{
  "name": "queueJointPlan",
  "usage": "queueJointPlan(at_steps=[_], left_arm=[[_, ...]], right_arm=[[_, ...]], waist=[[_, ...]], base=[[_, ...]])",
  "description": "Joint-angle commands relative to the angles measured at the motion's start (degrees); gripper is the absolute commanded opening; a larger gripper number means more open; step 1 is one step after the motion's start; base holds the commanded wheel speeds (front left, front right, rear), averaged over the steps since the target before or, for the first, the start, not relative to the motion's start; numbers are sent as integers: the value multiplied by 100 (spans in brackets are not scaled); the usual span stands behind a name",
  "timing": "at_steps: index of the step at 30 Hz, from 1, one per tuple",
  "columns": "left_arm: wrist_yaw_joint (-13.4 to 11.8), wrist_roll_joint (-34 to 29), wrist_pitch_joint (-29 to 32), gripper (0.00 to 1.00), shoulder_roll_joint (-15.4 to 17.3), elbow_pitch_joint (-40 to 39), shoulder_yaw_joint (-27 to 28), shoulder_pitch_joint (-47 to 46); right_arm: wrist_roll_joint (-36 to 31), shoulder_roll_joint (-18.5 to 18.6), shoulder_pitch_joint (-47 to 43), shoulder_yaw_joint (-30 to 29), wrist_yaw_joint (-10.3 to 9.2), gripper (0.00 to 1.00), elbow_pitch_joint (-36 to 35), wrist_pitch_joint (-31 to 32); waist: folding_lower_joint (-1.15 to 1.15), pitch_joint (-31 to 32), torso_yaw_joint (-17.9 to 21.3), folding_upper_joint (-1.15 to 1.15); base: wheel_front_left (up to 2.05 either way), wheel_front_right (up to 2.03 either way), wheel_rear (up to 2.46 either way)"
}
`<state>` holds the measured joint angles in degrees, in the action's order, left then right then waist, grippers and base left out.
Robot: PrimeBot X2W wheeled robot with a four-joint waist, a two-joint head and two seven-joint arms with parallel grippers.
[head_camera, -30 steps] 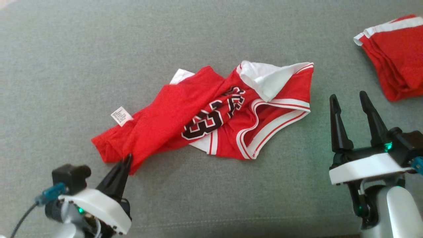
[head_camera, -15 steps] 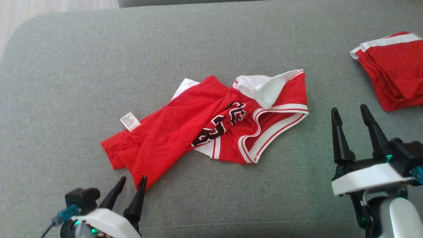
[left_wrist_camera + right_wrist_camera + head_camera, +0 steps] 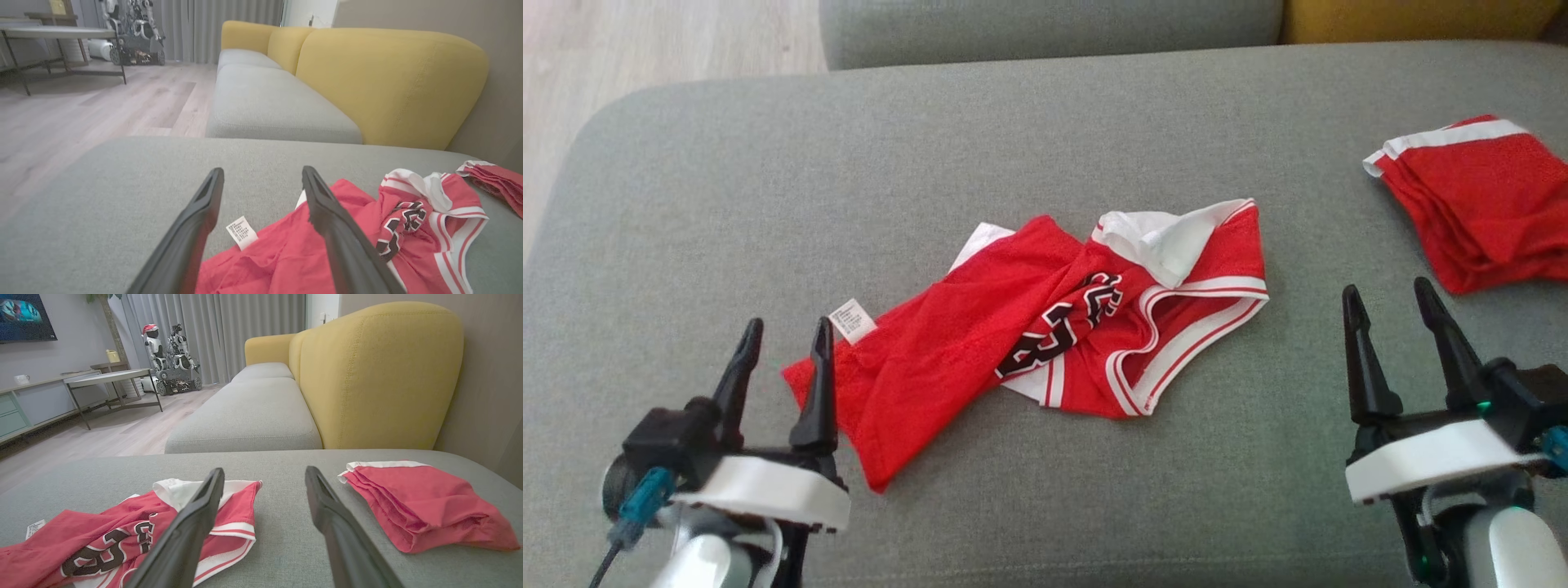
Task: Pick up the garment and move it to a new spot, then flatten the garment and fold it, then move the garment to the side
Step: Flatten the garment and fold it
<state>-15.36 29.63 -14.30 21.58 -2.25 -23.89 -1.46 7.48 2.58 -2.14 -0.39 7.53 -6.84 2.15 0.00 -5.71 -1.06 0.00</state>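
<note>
The left gripper (image 3: 790, 323) has let go of the crumpled red mesh jersey (image 3: 964, 343) and now stands wide beside its hem. The right gripper (image 3: 1385, 287) is wide and empty. The jersey lies mid grey sofa cushion (image 3: 1045, 147), seemingly ready for flattening.
</note>
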Motion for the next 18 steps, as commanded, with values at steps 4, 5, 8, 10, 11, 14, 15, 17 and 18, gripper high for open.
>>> queueJointPlan(at_steps=[4, 5, 8, 10, 11, 14, 15, 17, 18], left_arm=[[-56, -175, -69, 100, 166, -328, 341, -27], [-61, -194, -69, 100, 188, -340, 341, 21], [-84, -211, -69, 100, 220, -376, 331, 158], [-93, -207, -67, 100, 230, -377, 321, 224], [-97, -201, -61, 100, 231, -377, 316, 242], [-104, -183, -53, 100, 228, -382, 306, 257], [-102, -178, -52, 100, 227, -382, 303, 253], [-94, -168, -47, 100, 229, -376, 295, 242], [-90, -164, -44, 100, 231, -374, 292, 236]], right_arm=[[-54, 30, -17, 166, -4, 100, -254, 63], [-61, 30, -36, 174, -4, 100, -264, 78], [-72, 30, -76, 184, -4, 100, -292, 112], [-67, 30, -93, 180, -4, 100, -308, 124], [-65, 30, -99, 174, -4, 100, -315, 128], [-61, 30, -114, 168, -4, 100, -329, 137], [-60, 30, -117, 168, -4, 100, -332, 141], [-60, 30, -119, 169, -4, 100, -335, 148], [-58, 30, -118, 170, -4, 100, -337, 151]], waist=[[0, 122, 19, 0], [0, 141, 24, 0], [0, 182, 39, 0], [0, 195, 42, 0], [0, 197, 41, 0], [0, 201, 32, 0], [0, 201, 29, 0], [0, 203, 25, 0], [0, 201, 25, 0]], base=[[0, 0, 0], [0, 0, 0], [0, 0, 0], [0, 0, 0], [0, 0, 0], [0, 0, 0], [0, 0, 0], [0, 0, 0], [0, 0, 0]])
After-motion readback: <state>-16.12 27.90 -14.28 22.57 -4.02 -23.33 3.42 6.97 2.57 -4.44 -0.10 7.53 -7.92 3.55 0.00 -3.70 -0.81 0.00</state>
